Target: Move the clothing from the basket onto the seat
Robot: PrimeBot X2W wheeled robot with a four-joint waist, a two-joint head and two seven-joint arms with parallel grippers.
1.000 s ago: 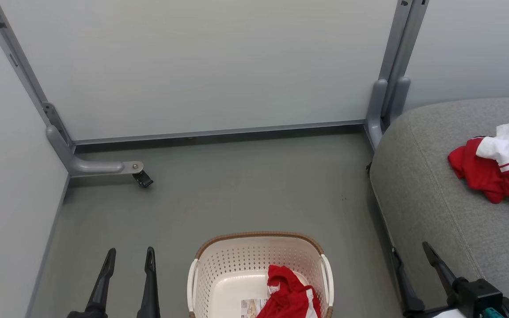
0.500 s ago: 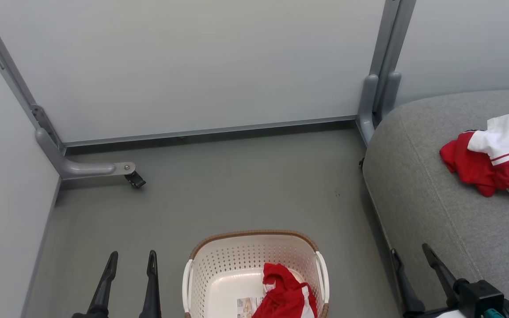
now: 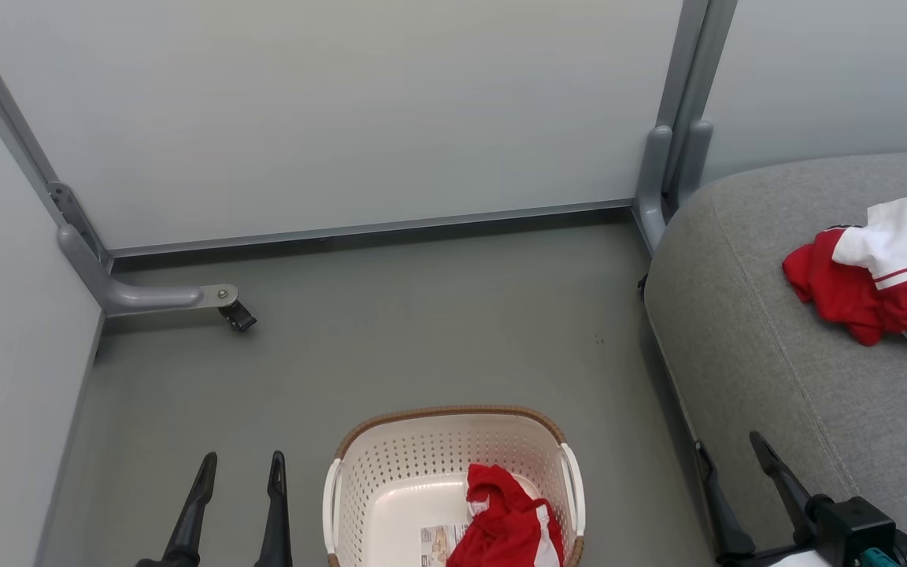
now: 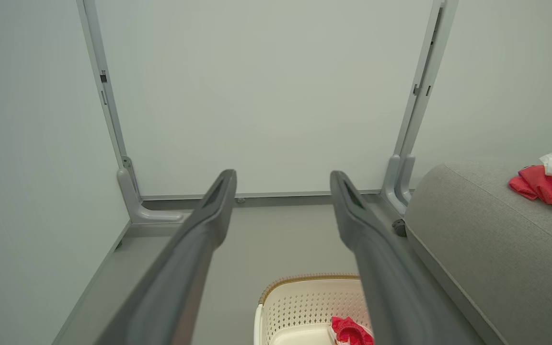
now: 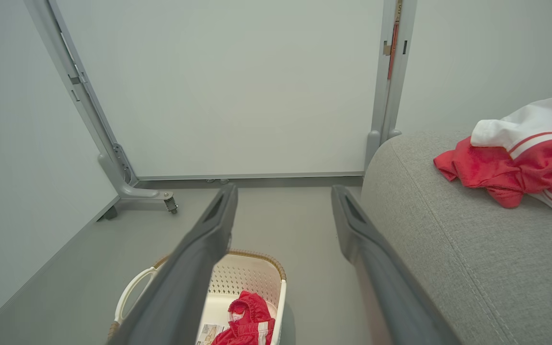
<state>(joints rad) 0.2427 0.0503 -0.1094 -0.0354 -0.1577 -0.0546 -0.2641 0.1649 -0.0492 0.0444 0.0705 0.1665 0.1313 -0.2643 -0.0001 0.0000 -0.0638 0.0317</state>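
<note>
A red-and-white garment [image 3: 882, 272] lies crumpled at the right edge of the frame on the grey woven seat [image 3: 760, 370]. A second red garment [image 3: 505, 526] sits bunched at bottom centre, in the perforated cream basket [image 3: 453, 412] with its brown woven-look rim, beside a paper label [image 3: 438, 543]. The task looks half done. Both pincers are empty, fingers spread: left gripper [image 3: 242, 461] lower left, right gripper [image 3: 729, 445] lower right. Next comes a reach down into the basket to pinch the limp cloth, though its folds are partly cut off, so the best grasp point is uncertain.
</note>
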